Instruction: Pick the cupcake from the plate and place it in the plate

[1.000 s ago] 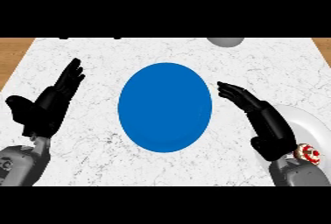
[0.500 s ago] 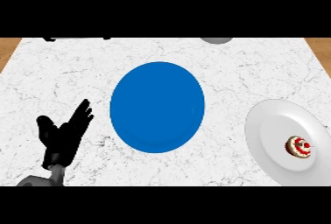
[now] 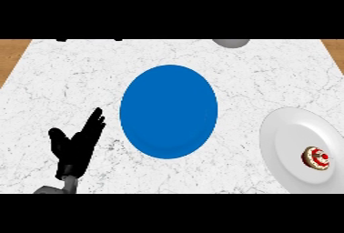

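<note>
Locate the cupcake (image 3: 316, 158) at the right edge of the frame, seated on the white plate (image 3: 285, 136) toward that plate's lower right. The blue plate (image 3: 169, 111) lies at the centre of the bench (image 3: 67, 77), well apart from the cupcake and bare.

Note that only 1 hand is in view: the left hand (image 3: 75, 148) at the lower left of the frame, fingers (image 3: 95, 119) straight and raised, holding nothing, resting just left of the blue plate. The right hand does not appear.

Treat the task as at its opening step: the pick has not begun. For the next move, bring the right hand in from the lower right, over the white plate, open its fingers around the cupcake, and close on it before any lift. Expect the cupcake's closeness to the frame edge to limit your view of the grasp.
</note>
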Robot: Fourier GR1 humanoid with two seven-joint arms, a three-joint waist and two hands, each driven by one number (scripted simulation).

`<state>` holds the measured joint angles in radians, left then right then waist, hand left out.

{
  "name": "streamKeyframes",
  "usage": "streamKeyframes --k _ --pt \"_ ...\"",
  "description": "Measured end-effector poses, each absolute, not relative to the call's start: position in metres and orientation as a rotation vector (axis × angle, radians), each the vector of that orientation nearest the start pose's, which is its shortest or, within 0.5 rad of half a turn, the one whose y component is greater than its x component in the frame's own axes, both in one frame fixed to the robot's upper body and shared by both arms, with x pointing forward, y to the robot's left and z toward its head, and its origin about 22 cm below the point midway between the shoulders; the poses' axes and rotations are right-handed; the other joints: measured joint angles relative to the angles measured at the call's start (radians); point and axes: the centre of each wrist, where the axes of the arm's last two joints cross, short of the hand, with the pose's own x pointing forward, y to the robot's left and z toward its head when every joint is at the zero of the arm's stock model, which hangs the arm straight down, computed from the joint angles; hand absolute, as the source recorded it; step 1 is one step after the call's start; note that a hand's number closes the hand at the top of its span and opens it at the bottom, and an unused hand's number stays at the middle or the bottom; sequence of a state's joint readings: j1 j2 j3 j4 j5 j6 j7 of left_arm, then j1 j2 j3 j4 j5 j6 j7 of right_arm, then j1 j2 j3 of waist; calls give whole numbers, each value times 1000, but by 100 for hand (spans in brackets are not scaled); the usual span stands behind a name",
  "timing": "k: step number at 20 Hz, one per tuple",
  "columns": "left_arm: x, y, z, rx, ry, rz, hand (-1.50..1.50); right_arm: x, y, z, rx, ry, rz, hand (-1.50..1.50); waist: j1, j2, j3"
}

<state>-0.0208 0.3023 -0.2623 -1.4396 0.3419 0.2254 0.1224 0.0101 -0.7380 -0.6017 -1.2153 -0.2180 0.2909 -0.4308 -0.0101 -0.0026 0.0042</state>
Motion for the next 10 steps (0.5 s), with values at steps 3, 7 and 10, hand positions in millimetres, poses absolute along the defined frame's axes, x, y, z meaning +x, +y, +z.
streamKeyframes --k 3,7,10 --pt "238 247 -22 3 -1257 3 0 178 -542 131 -645 -1730 301 -150 2 0 -1" --pt "240 248 -22 5 -1253 -2 0 177 -543 150 -636 -1577 518 -150 5 -1 -1" --pt "238 244 -22 10 -1258 -5 0 185 -525 155 -640 -1492 624 -150 5 -3 -2"
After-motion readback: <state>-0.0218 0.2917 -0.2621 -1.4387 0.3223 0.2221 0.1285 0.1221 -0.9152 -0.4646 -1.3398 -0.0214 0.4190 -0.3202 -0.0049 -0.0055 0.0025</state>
